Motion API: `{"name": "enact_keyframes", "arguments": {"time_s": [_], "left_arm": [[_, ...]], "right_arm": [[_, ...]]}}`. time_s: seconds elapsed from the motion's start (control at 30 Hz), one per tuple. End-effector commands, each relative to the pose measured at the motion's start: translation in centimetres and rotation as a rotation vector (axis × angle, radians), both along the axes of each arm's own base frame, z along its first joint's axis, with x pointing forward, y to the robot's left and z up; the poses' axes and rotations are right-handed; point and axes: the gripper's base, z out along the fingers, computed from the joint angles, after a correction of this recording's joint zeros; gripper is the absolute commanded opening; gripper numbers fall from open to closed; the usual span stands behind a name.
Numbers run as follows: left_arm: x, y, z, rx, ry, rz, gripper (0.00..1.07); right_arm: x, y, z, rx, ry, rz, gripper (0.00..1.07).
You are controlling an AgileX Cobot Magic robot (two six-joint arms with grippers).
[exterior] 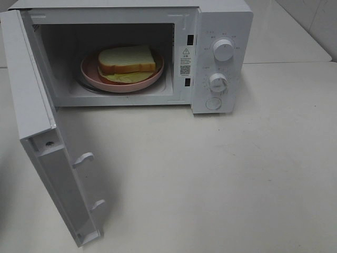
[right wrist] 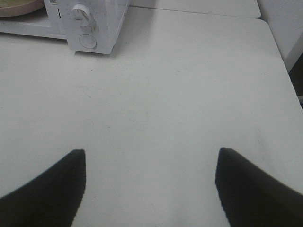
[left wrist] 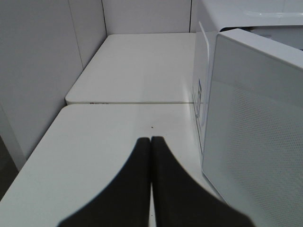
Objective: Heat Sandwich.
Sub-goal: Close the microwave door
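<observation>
The sandwich [exterior: 127, 62] of white bread with an orange-brown crust lies on a round pink plate [exterior: 152, 78] inside the white microwave [exterior: 221, 16]. The microwave door [exterior: 37, 132] is swung wide open toward the front left. Neither gripper shows in the exterior high view. My left gripper [left wrist: 151, 140] is shut, its black fingers pressed together with nothing between them, hovering over the table beside the door's outer face [left wrist: 255, 123]. My right gripper [right wrist: 151, 153] stands open and empty above bare table, some way in front of the microwave's control panel [right wrist: 87, 28].
Two round knobs [exterior: 223, 49] and a round button [exterior: 213, 103] sit on the microwave's right panel. A second white table [left wrist: 137, 66] adjoins behind. A wall [left wrist: 38, 71] borders the left side.
</observation>
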Motion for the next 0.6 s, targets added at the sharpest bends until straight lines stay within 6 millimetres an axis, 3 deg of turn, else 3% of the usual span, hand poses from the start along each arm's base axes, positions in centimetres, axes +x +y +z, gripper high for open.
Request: {"name": "enact_keyframes", "arguments": {"time_s": [0.03,0.43,0.6], "left_arm": [[0.8,-0.2,0.0,0.054,-0.050,-0.037,0.00],[4.2,-1.0,-1.9,0.063,0.007,-0.146,0.00],[5.6,-2.4,-2.8,0.067,0.041,-0.226,0.00]], "right_arm": [[-0.3,0.0,0.0,0.006,-0.036,-0.003,0.74],[-0.3,0.0,0.0,0.006,-0.036,-0.003,0.74],[-0.3,0.0,0.0,0.006,-0.036,-0.003,0.74]]}}
